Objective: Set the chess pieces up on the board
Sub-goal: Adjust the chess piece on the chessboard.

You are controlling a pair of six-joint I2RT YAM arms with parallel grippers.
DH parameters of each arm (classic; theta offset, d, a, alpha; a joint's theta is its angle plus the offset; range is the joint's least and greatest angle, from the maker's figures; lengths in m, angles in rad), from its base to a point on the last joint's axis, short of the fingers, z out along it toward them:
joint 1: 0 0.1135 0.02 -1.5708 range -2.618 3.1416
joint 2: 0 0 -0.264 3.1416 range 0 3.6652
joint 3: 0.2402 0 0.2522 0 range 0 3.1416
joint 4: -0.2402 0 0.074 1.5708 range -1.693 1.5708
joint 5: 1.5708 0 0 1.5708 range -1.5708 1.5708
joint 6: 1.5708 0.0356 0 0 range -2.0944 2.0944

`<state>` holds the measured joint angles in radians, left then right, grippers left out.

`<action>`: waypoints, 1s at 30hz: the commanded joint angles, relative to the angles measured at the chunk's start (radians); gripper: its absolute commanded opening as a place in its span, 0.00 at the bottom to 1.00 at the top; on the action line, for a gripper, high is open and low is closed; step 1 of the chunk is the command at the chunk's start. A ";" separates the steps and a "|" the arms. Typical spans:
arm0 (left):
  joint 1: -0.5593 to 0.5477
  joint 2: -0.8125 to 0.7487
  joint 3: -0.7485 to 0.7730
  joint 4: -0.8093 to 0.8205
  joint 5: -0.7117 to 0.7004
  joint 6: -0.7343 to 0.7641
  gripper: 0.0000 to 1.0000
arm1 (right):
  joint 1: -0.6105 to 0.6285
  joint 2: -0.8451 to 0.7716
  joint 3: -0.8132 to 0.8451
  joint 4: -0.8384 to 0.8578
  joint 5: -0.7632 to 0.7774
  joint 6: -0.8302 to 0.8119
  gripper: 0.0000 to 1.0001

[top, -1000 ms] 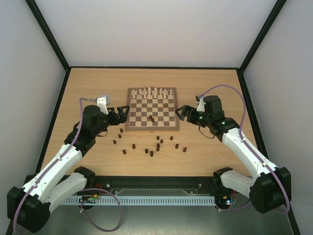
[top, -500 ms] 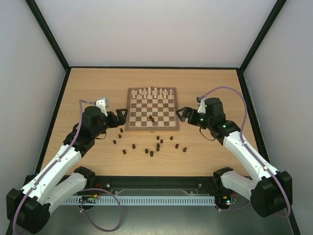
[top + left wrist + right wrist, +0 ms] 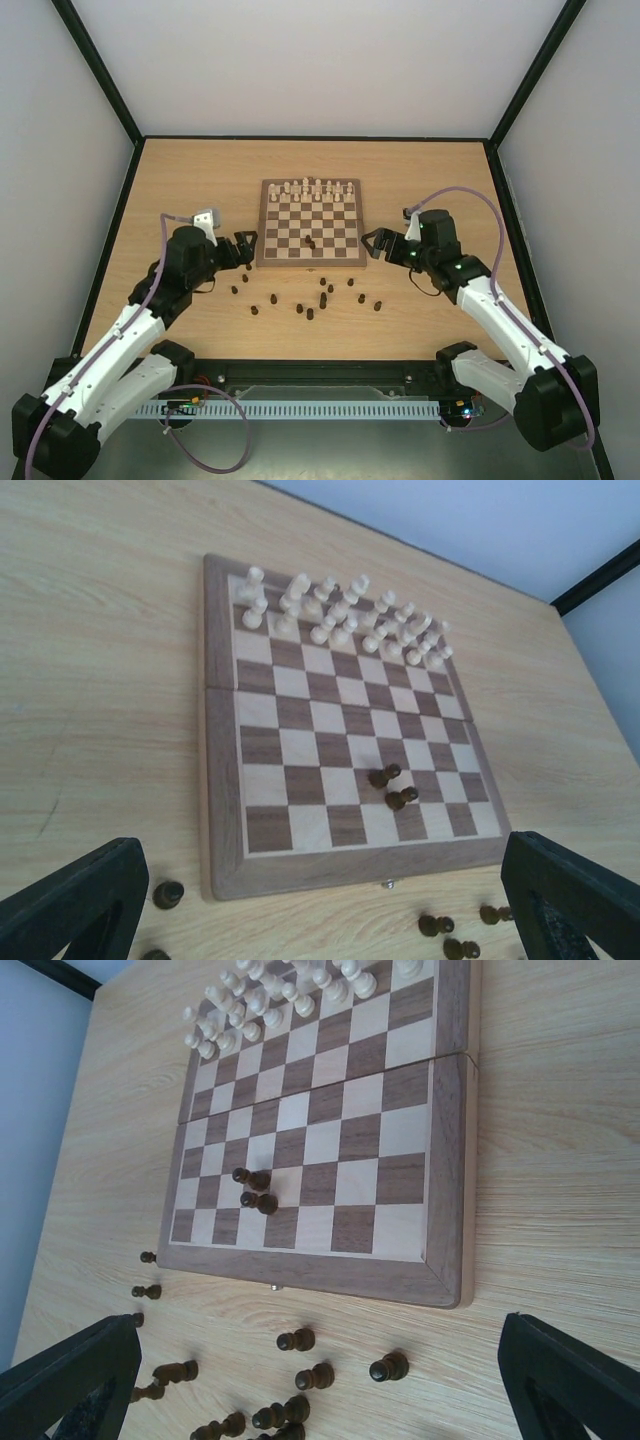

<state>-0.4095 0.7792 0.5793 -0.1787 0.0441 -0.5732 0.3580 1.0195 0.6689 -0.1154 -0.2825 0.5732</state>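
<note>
The board (image 3: 311, 223) lies mid-table with cream-white chessmen (image 3: 312, 189) along its far rows. Two dark chess pieces (image 3: 311, 242) stand on its near squares; they also show in the left wrist view (image 3: 392, 786) and the right wrist view (image 3: 256, 1189). Several dark pieces (image 3: 312, 297) are scattered on the table in front of the board, also in the right wrist view (image 3: 300, 1380). My left gripper (image 3: 243, 251) is open and empty beside the board's near left corner. My right gripper (image 3: 374, 243) is open and empty beside its near right corner.
The light wooden tabletop (image 3: 430, 180) is ringed by a black frame and white walls. A few dark pieces (image 3: 242, 279) lie just under the left gripper. The arm bases sit at the near edge.
Both grippers have drawn back toward the near edge and lowered a little, staying open. The pieces have not moved.
</note>
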 commanded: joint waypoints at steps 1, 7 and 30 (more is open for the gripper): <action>-0.001 0.011 -0.032 0.007 -0.001 -0.034 0.99 | 0.004 -0.070 -0.012 -0.056 0.024 0.021 0.99; -0.001 0.021 -0.036 0.035 0.006 -0.070 1.00 | 0.005 -0.160 -0.044 -0.039 0.059 0.026 0.99; -0.002 0.011 -0.034 -0.053 -0.025 -0.082 1.00 | 0.205 0.224 0.170 -0.092 0.231 -0.119 0.76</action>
<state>-0.4095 0.8139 0.5556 -0.1864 0.0540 -0.6529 0.4866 1.1934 0.7650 -0.1417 -0.1993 0.4980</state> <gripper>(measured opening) 0.995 0.813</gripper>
